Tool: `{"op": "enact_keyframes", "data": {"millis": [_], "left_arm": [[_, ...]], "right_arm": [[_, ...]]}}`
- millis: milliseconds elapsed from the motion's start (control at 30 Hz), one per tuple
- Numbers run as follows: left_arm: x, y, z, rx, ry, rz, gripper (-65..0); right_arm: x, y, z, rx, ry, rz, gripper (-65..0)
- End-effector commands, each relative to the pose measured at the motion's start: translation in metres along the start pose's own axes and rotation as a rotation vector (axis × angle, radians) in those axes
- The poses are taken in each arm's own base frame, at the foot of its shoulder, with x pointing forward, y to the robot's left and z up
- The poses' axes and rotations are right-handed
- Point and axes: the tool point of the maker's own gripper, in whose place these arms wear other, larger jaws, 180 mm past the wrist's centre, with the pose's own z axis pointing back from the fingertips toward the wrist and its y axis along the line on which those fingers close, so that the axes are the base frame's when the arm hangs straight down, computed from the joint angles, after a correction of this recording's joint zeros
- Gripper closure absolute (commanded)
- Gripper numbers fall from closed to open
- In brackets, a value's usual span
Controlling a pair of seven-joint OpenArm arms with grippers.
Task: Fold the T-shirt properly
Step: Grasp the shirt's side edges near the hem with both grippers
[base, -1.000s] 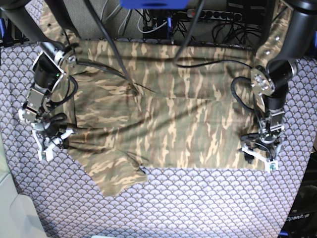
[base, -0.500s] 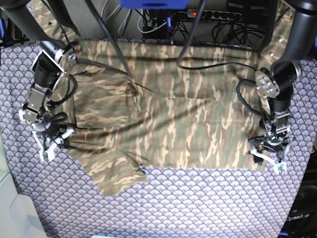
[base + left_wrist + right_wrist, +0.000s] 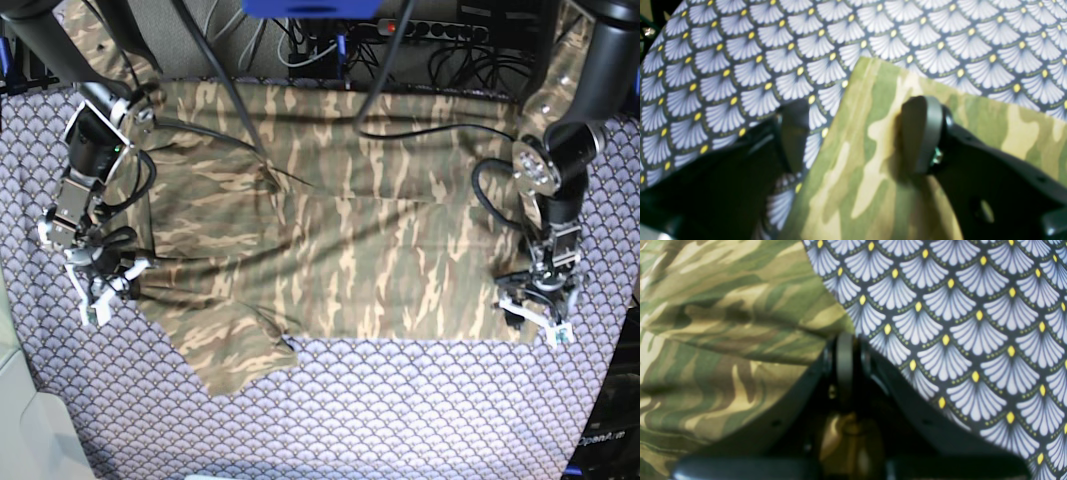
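Left wrist view shows the left gripper point(image 3: 857, 133) spread wide astride the T-shirt's point(image 3: 330, 240) corner, hem running between its fingers point(image 3: 920, 133). At the worktop's point(image 3: 420, 420) opposite edge, the right gripper point(image 3: 844, 350) is pinched closed on the shirt's edge.

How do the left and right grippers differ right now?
The left gripper has its jaws wide open, straddling the T-shirt corner edge; the right gripper has its jaws shut at the shirt's opposite edge. In the base view the left gripper sits at the hem corner, the right beside the sleeve. Both hang low over the patterned tablecloth, at shirt edges.
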Motion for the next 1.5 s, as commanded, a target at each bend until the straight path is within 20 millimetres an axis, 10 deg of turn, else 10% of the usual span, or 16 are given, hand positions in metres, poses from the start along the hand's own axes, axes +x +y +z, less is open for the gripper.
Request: {"op": "enact_keyframes", "data": {"millis": [0,467,767,1467], "left_arm": [[0.027,0.005,-0.002,0.013,-0.064,0.024,-42.7],[0.007,0.002,-0.001,0.002,-0.024,0.082,-42.3],[-0.002,-0.001,-0.001,-0.006,-0.001,0.080,-13.7],[-0.005,-0.004,-0.001,-0.021,0.051,0.079,0.0]], "right_arm": [[-0.009,-0.010,0.003,-0.029,0.069,0.034,0.0],[-0.009,-0.010,0.003,-0.029,0.069,0.034,0.0],[-0.009,-0.011,0.003,-0.030,0.069,0.035,0.0],[0.007,-0.020,0.010,-0.065,0.028,0.059,0.0]]}}
